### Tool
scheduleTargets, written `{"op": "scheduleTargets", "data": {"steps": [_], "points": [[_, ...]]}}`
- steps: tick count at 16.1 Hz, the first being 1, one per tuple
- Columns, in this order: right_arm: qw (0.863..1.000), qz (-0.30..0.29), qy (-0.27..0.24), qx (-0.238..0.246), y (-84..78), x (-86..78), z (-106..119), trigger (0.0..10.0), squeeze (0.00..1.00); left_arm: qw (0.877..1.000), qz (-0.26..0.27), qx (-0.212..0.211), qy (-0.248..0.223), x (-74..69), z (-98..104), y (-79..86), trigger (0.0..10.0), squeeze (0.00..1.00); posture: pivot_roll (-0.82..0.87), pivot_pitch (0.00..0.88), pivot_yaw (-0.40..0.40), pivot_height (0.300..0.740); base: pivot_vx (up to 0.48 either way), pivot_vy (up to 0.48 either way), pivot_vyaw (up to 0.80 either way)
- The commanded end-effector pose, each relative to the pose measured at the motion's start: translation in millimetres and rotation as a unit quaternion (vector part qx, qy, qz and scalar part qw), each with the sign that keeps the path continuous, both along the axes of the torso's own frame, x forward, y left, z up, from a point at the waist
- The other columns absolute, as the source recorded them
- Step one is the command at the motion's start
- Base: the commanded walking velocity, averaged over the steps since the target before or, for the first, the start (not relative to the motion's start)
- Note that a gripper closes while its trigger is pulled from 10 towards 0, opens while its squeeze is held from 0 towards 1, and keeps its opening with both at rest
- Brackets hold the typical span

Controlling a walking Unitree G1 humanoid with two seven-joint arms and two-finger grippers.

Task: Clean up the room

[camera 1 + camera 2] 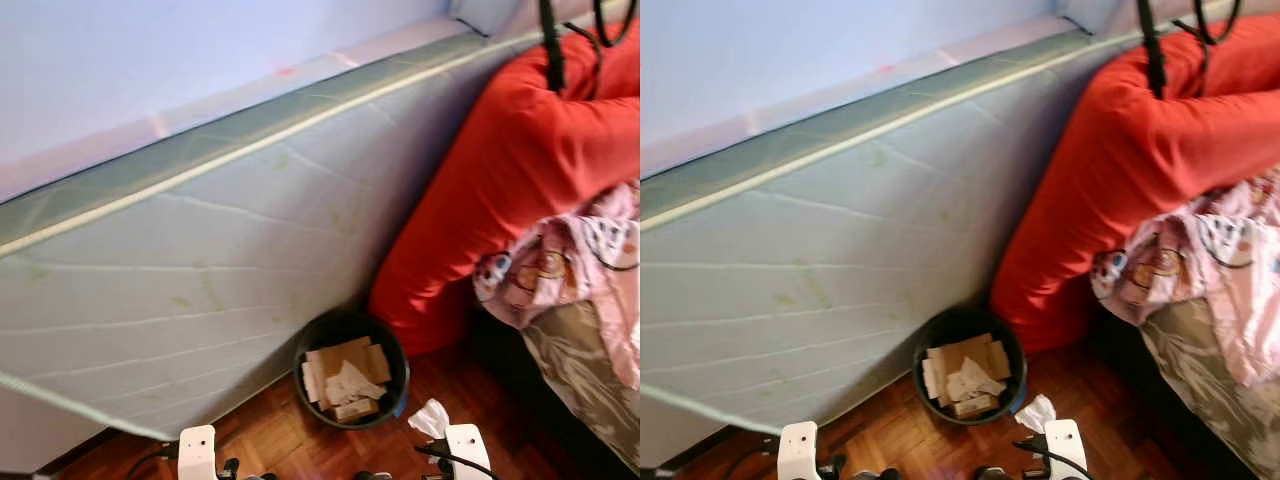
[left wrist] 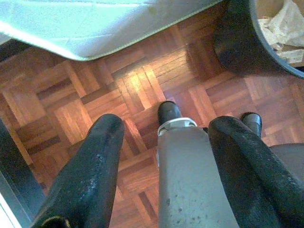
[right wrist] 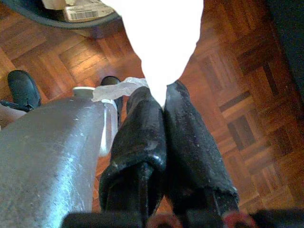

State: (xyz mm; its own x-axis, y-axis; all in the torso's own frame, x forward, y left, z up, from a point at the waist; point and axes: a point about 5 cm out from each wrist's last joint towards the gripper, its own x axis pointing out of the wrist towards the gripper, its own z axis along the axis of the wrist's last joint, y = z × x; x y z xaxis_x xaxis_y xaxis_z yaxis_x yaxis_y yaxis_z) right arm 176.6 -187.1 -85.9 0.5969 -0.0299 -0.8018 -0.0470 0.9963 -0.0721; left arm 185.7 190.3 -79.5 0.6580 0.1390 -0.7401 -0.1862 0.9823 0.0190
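The round dark waste bin (image 1: 351, 368), standing on the parquet floor (image 1: 290, 440) against the upended pale mattress (image 1: 200, 270), is the landmark. The right gripper (image 3: 164, 102) has its jaws clenched on one crumpled white tissue (image 1: 431, 417), held just beside the bin's rim on the side away from the mattress, so the bin lies forward and toward the robot's left of it. This arm looks nearer. The left gripper (image 2: 161, 137) hangs with jaws released, empty, on the bin's other side. Count: one bin, one held tissue, several cardboard and paper scraps (image 1: 345, 380) inside.
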Motion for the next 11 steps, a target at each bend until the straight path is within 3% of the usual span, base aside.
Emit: {"op": "scheduleTargets", "data": {"steps": [1, 11], "points": [[1.0, -0.006, 0.014, 0.001, -2.4, -8.6, -3.7, 10.0, 0.0, 1.0, -0.002, -0.001, 0.024, -11.2, -6.1, -0.9, 10.0, 0.0, -0.1, 0.192, -0.032, 0.74, 0.0, 0.0, 0.0], [1.0, -0.003, 0.009, 0.007, -1.4, -7.6, -3.2, 10.0, 0.0, 1.0, 0.013, -0.008, 0.018, -10.9, -5.2, 3.4, 10.0, 0.0, -0.1, 0.193, -0.033, 0.74, 0.0, 0.0, 0.0]]}}
